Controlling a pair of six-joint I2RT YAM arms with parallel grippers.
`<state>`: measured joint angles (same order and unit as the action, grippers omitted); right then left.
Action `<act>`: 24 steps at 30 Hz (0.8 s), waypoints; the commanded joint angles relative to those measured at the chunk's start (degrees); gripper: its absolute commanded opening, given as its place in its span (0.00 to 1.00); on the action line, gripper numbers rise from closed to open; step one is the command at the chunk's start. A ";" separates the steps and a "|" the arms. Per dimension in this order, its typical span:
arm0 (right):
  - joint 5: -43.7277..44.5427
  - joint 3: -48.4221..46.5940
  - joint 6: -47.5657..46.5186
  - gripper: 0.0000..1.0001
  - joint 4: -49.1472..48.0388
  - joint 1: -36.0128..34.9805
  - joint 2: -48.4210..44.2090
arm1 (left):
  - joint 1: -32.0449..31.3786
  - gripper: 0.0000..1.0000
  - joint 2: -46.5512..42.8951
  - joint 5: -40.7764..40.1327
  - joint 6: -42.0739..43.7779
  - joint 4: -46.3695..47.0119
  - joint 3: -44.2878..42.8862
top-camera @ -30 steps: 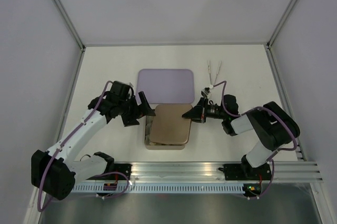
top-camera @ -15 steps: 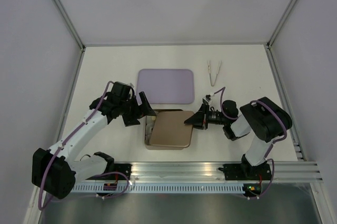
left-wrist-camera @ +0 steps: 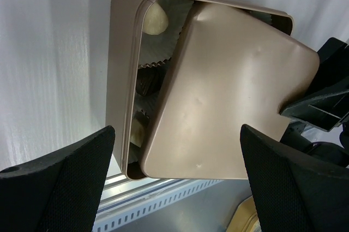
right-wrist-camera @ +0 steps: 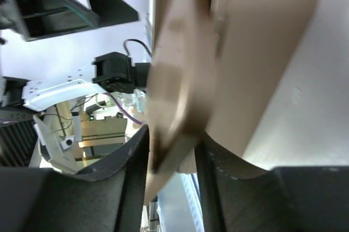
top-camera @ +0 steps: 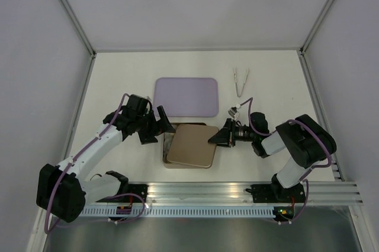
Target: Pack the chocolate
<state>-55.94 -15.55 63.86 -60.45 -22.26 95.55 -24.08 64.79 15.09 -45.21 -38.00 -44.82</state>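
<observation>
sitting in white paper cups (left-wrist-camera: 159,54) inside the tan square metal tin (left-wrist-camera: 117,79), the pale and dark chocolate pieces (left-wrist-camera: 155,19) look packed. the flat brown square lid (left-wrist-camera: 234,95) lies askew over them, its edge pinched by the right gripper (top-camera: 212,139). the left gripper (top-camera: 159,128) gapes beside the tin, empty. seating the lid is left.

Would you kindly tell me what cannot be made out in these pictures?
Left wrist view: the lid covers most of the tin. Only a few pieces of chocolate show in the uncovered strip, so the count is unknown.
Top external view: the tin's contents are too small to see and lie under the lid.
Right wrist view: the lid is blurred and fills the middle of the frame, so how squarely the right gripper holds it is unclear.
</observation>
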 commanded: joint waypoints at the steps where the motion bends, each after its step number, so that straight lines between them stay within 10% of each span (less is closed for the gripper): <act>1: 0.83 -0.97 -9.07 0.45 6.53 0.03 -2.89 | 0.34 1.00 0.07 -0.24 0.83 3.10 0.69; 5: 5.22 -5.63 -25.34 0.47 33.07 0.02 -8.35 | 0.34 1.00 0.24 0.11 0.56 3.89 1.40; 24: 14.54 -14.41 -23.95 0.39 40.49 -1.99 -9.33 | 0.34 1.00 0.24 2.84 1.00 7.15 3.86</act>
<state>-46.46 -27.03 41.95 -21.30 -23.42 86.67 -24.08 65.23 15.99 -45.19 -34.00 -41.54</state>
